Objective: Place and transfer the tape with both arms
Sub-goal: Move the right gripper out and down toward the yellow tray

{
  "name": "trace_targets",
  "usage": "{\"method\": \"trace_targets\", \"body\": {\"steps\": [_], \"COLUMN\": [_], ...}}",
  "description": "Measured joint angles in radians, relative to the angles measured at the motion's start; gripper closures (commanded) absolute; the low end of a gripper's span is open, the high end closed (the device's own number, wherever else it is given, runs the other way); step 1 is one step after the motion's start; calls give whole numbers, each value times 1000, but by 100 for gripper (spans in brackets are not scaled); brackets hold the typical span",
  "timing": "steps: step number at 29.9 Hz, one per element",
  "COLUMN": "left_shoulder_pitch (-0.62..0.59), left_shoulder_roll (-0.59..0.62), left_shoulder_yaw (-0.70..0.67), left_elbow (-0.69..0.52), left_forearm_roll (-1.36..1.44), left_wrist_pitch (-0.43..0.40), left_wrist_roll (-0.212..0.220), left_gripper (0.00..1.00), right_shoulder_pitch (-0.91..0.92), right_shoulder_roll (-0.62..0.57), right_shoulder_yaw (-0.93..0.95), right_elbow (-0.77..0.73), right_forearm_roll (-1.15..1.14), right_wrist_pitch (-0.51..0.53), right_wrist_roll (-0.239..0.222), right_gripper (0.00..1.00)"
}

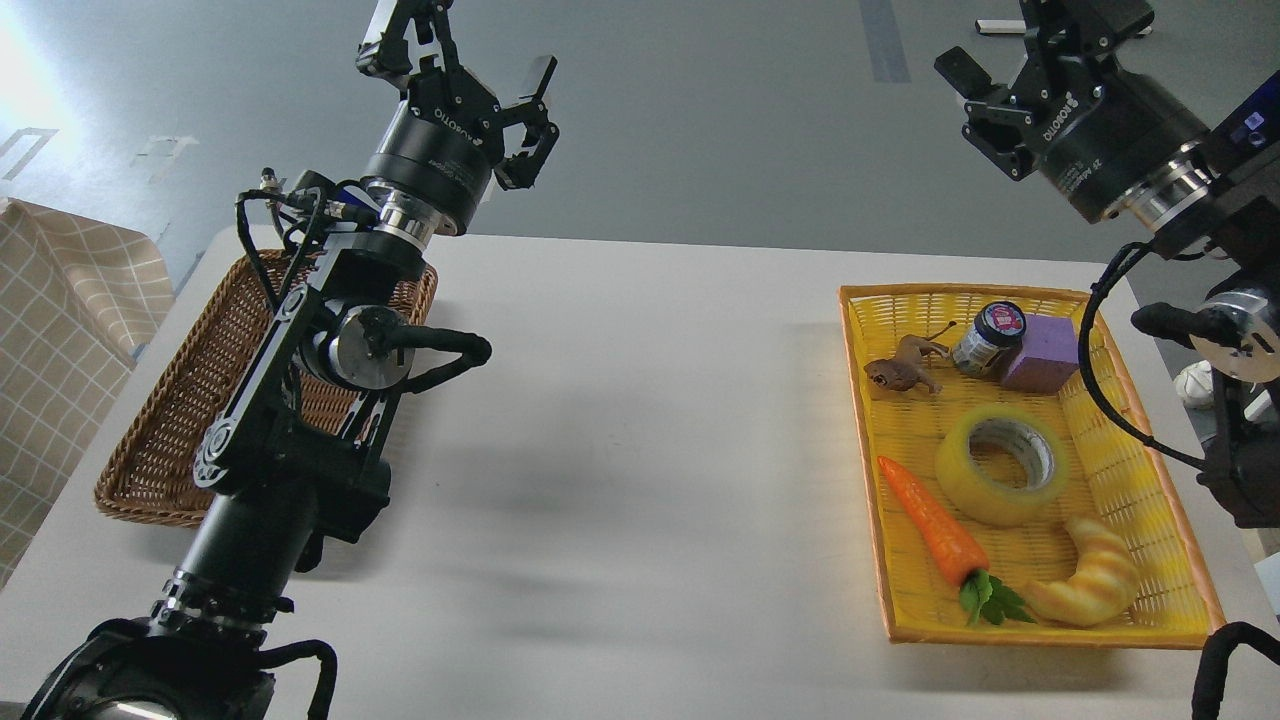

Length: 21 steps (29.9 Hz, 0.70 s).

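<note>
The tape (pixel 1000 465), a thick translucent yellow roll with a grey-white core, lies flat in the middle of the yellow basket (pixel 862 420) on the right of the table. My right gripper (pixel 1005 45) is open and empty, held high at the top right, above and behind the basket's far end. My left gripper (pixel 458 55) is open and empty, held high at the upper left over the far end of the brown wicker basket (pixel 160 430). Both grippers are far from the tape.
In the yellow basket lie an orange carrot toy (pixel 935 525), a pale croissant toy (pixel 1090 575), a brown animal figure (pixel 900 372), a small jar (pixel 988 338) and a purple block (pixel 1045 355). The white table (pixel 640 450) spans between the baskets. A checked cloth (pixel 60 330) hangs at left.
</note>
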Motion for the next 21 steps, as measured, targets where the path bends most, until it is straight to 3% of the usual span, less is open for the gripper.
{"method": "trace_targets", "body": {"steps": [10, 21], "left_shoulder_pitch": [0, 1], "left_shoulder_roll": [0, 0], "left_shoulder_yaw": [1, -10], "left_elbow": [0, 0], "left_forearm_roll": [0, 0], "left_wrist_pitch": [0, 1], "left_wrist_roll": [0, 0], "left_gripper": [2, 2], "right_shoulder_pitch": [-84, -211], "right_shoulder_roll": [-165, -349], "right_shoulder_yaw": [-108, -126], "right_elbow": [103, 100], "right_forearm_roll": [-227, -418], "right_wrist_pitch": [0, 0], "right_wrist_roll": [0, 0], "right_gripper": [0, 0]}}
